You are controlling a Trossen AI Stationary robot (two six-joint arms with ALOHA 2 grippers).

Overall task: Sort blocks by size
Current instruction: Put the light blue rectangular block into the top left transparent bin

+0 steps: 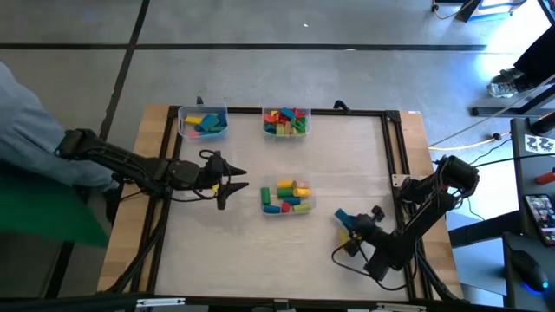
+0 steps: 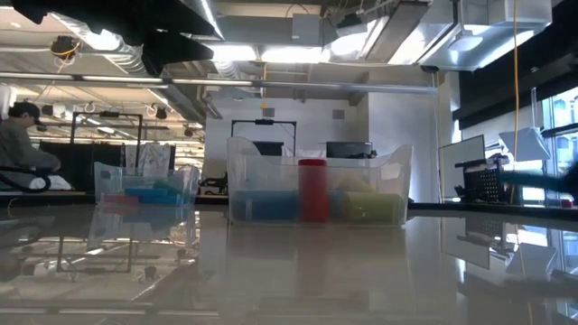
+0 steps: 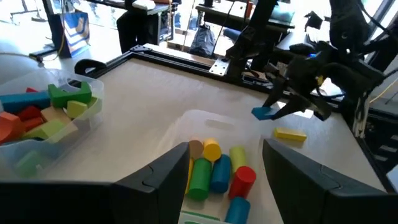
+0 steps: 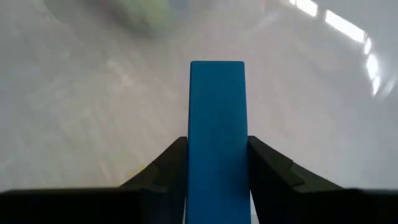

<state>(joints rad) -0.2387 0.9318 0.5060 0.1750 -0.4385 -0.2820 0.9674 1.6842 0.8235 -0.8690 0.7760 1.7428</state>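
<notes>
One blue block (image 4: 217,134) sits pinched between the fingers of the right gripper (image 1: 347,232) near the table's (image 1: 347,165) right edge — its long axis runs straight out ahead of the fingers (a yellow block (image 3: 290,134) lies just beside). The left gripper (image 1: 232,183) hovers spread, left of the middle tub (image 1: 286,198).

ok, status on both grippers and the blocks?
Right gripper shut on blue block, above table. Left gripper open, beside middle tub. Yellow block loose on table. Nothing blocking.
</notes>
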